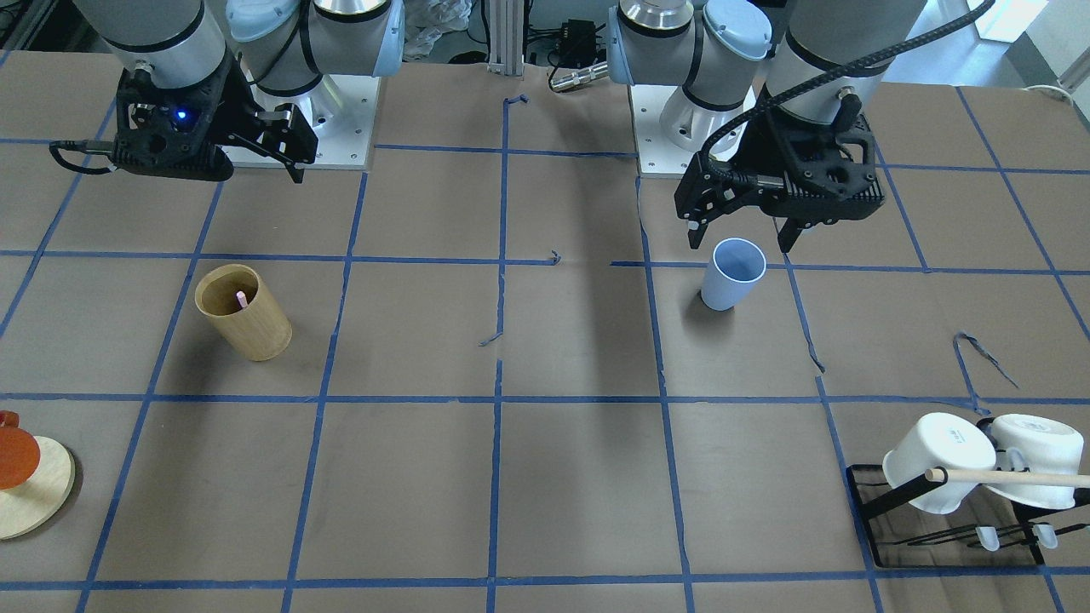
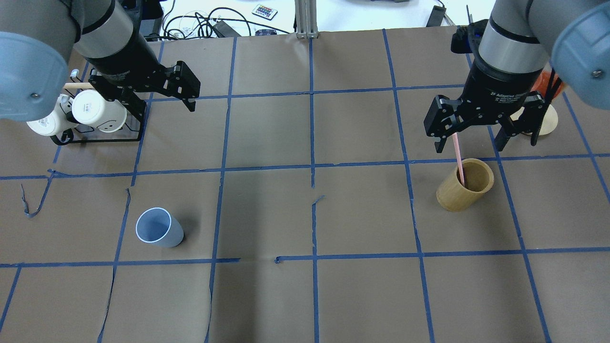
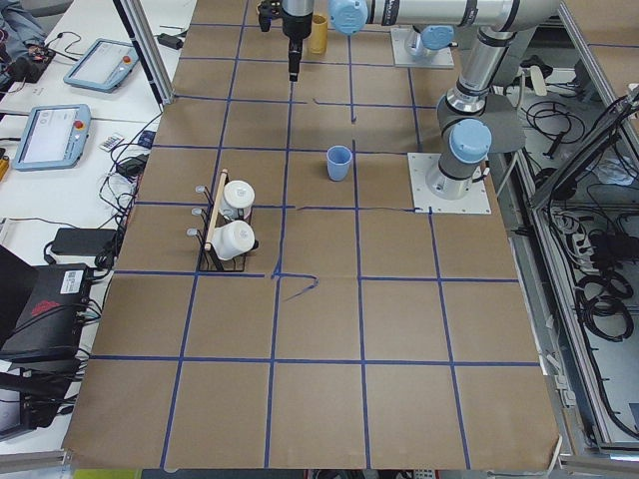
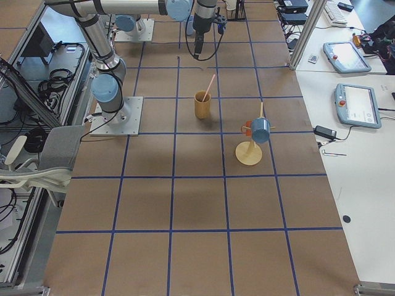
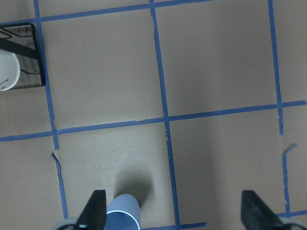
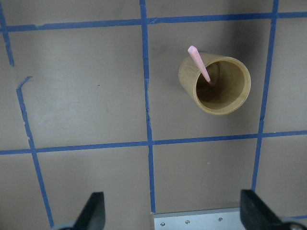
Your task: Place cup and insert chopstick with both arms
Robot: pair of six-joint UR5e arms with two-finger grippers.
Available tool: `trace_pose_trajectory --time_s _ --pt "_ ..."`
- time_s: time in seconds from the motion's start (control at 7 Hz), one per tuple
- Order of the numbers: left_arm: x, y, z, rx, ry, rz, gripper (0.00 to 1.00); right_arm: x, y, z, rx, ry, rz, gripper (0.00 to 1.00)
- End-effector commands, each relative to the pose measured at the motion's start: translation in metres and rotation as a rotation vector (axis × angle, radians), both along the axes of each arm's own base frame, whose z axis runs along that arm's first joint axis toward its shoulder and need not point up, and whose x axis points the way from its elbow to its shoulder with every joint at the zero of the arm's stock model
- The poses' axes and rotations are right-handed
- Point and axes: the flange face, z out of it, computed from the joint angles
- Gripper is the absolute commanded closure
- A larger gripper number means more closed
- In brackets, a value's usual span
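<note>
The light blue cup point(image 1: 732, 272) stands upright and alone on the brown table; it also shows in the overhead view point(image 2: 158, 227) and at the bottom of the left wrist view point(image 5: 122, 213). My left gripper point(image 1: 741, 238) hangs open and empty above and just behind the cup point(image 5: 173, 215). The pink chopstick point(image 2: 458, 157) leans in the tan bamboo cylinder point(image 2: 464, 190), its tip sticking out point(image 6: 199, 64). My right gripper point(image 2: 469, 143) is open and empty above the cylinder, on the robot's side point(image 6: 172, 215).
A black rack point(image 1: 886, 519) holds two white mugs point(image 1: 941, 460) and a long wooden dowel on my left. A round wooden stand point(image 1: 38, 502) with an orange cup is on my right. The arm base plates point(image 1: 341, 111) lie at the robot's edge.
</note>
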Motion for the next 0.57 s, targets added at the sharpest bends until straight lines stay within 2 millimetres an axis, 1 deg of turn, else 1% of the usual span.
trace_pose_trajectory --time_s 0.0,0.14,0.29,0.43 --pt "-0.0042 0.0009 0.0013 -0.002 -0.001 -0.01 0.0 0.0007 0.0001 0.0 -0.001 0.0 0.002 0.0" --pt "-0.006 0.0012 0.0014 -0.003 0.003 -0.006 0.0 0.0007 0.0001 0.0 -0.001 0.0 0.002 0.0" --pt "-0.0055 0.0059 0.0043 -0.008 -0.003 -0.017 0.0 0.0008 -0.0002 0.0003 -0.004 -0.001 0.001 0.0" --pt "-0.0072 0.0024 0.0005 0.0 0.006 -0.015 0.0 0.0011 -0.0003 0.0013 -0.01 -0.004 0.001 0.0"
